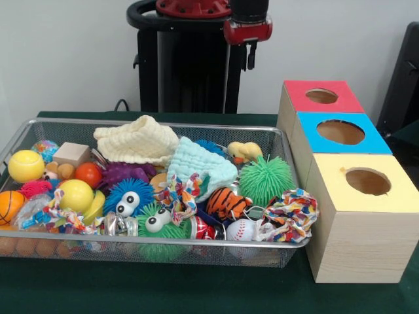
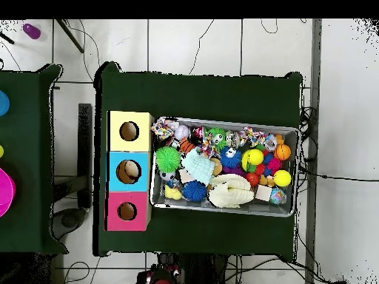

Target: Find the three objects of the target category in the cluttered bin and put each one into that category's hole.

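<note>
The three braided cloth toys all lie along the camera-side rim of the wire mesh bin (image 1: 26,127) in the front view. One (image 1: 291,212) sits in the corner nearest the boxes, one (image 1: 175,196) is near the middle between the blue googly-eyed ball (image 1: 127,196) and the tiger-striped ball (image 1: 226,203), and one (image 1: 62,219) lies toward the other end, under the yellow ball (image 1: 76,194). The gripper (image 1: 251,55) is drawn back high above the bin's far edge, well clear of everything; whether the jaws are spread or pressed together cannot be told. The yellow box (image 1: 366,203), blue box (image 1: 340,134) and red box (image 1: 321,98) stand in a row on the table (image 1: 196,294) just beside the bin.

Nothing appears sorted yet. The main risk is a crowded grasp: each toy touches neighbours, so the jaws closing on floppy strips could also catch a spiky ball or the mint washcloth (image 1: 196,167). Loose cloth tails could drape over a hole's edge and hang there. The frames do not show which hole belongs to this category.
</note>
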